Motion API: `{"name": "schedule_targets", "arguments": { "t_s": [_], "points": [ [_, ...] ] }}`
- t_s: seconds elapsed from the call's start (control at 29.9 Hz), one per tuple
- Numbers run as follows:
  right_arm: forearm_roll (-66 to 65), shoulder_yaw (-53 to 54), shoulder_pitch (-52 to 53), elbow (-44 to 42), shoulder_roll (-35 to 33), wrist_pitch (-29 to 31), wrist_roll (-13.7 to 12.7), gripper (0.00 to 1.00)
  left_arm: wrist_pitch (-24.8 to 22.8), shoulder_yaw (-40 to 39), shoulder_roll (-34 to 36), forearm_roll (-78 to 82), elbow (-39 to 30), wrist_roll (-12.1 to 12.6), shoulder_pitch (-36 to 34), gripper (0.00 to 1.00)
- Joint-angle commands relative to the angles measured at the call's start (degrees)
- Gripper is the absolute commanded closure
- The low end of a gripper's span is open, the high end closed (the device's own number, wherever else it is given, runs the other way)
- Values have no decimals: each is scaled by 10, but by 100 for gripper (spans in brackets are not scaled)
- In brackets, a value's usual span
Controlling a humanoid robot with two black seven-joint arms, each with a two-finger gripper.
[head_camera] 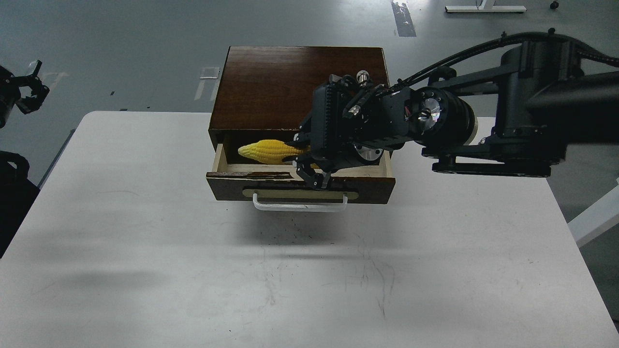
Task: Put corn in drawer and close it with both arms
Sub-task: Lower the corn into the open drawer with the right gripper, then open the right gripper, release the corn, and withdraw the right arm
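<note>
The dark brown drawer [300, 186] with its white bar handle [300, 205] stands pulled open at the front of the wooden box [300, 87] on the white table. My right gripper [304, 159] reaches in from the right and is shut on the yellow corn [267, 151]. It holds the corn level over the open drawer, tip pointing left, its stub end hidden behind the fingers. My left gripper [30, 91] hangs at the far left edge, off the table, small and dark.
The white table [145, 251] spreads wide in front of the drawer and to both sides. My right arm [508, 130] spans the table's right rear. A white frame leg [597, 217] shows at the right edge.
</note>
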Motion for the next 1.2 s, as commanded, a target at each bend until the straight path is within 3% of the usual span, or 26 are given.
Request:
{"name": "schedule_targets", "arguments": {
  "t_s": [0.0,0.07,0.23,0.67,0.77,0.87,0.9,1.07,1.17],
  "points": [
    [-1,0,1,-8,10,1,0,73,0,-1,-1,-1,0,0,7,1],
    [0,0,2,-14,10,1,0,56,0,-2,0,-1,2,0,9,1],
    [4,-3,1,-13,3,1,1,38,0,-2,2,-2,4,0,9,1],
    [27,4,-5,-17,-27,-3,3,31,0,1,10,2,-1,4,7,1],
    [118,43,-7,-34,-51,-3,3,27,0,1,18,2,-1,7,3,1],
    [230,90,-25,-35,-70,-1,2,14,0,3,21,4,-1,12,-1,1],
    [297,113,-38,-34,-81,0,1,4,0,10,20,6,-2,18,-1,2],
    [492,192,-46,-55,-131,1,0,0,0,13,27,16,-18,59,-15,7],
    [545,231,-50,-85,-177,1,1,0,0,13,28,24,-18,64,-25,10]
  ]
}}
